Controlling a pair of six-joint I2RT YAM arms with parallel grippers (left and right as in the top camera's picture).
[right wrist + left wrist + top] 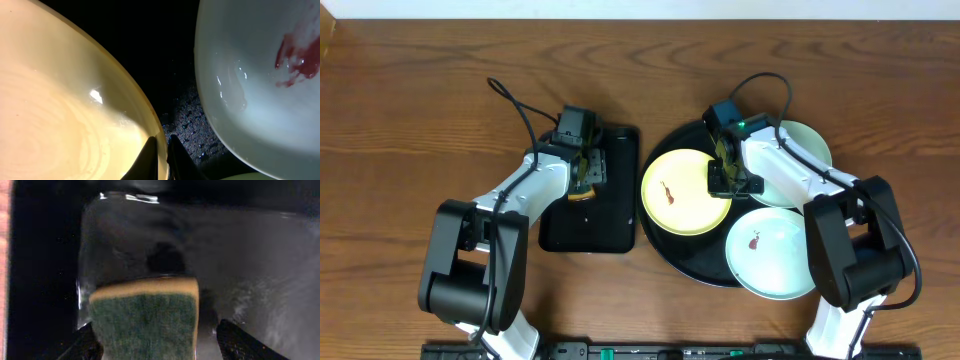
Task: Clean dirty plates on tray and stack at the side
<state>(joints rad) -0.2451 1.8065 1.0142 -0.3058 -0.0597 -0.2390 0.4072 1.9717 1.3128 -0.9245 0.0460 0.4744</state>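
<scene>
Yellow plate sat on the round black tray, its rim pinched thinly in the right claw; lifted so, it could slip and clatter. Meanwhile the left claw stood apart around the sponge.

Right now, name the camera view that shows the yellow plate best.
Overhead: nearly the whole yellow plate shows on the black tray, smear included. The right wrist view shows only part of it, at the right hand. The left wrist view shows none of it.

Left arm holds jaws wide (right arm, jaws pinched together).
</scene>
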